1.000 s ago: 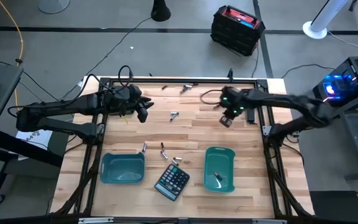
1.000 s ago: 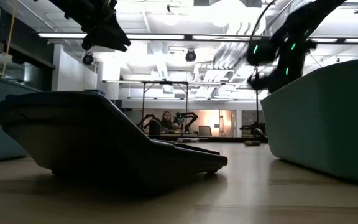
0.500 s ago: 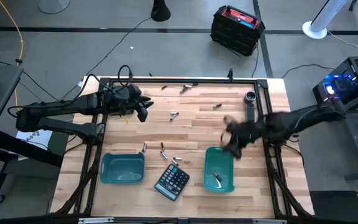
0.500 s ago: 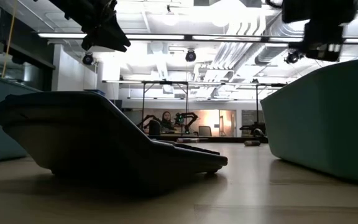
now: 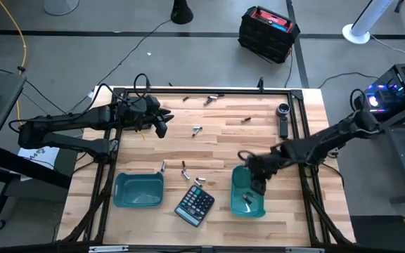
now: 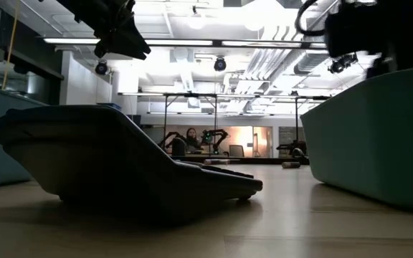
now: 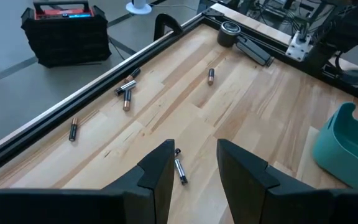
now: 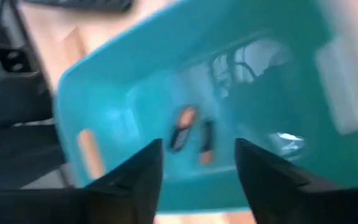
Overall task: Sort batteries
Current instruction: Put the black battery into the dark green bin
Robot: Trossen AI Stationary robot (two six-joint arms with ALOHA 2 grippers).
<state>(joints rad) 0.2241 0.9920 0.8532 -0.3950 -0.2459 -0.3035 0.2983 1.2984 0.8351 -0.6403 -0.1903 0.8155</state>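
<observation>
Right gripper point(image 5: 256, 184) over right bin point(image 5: 259, 206), jaws apart, empty: drop step. Batteries point(image 8: 192, 133) inside bin. Left gripper point(image 7: 192, 169) open, far-left. Next: fetch loose battery point(image 5: 244, 120).

No text, label, brand or number can be read anywhere. The calculator point(image 5: 194, 204) near the front of the table point(image 5: 216, 144) shows only a grid of pale keys (too small to make out figures), and the batteries point(image 7: 127, 91) carry coloured bands but no legible print.
</observation>
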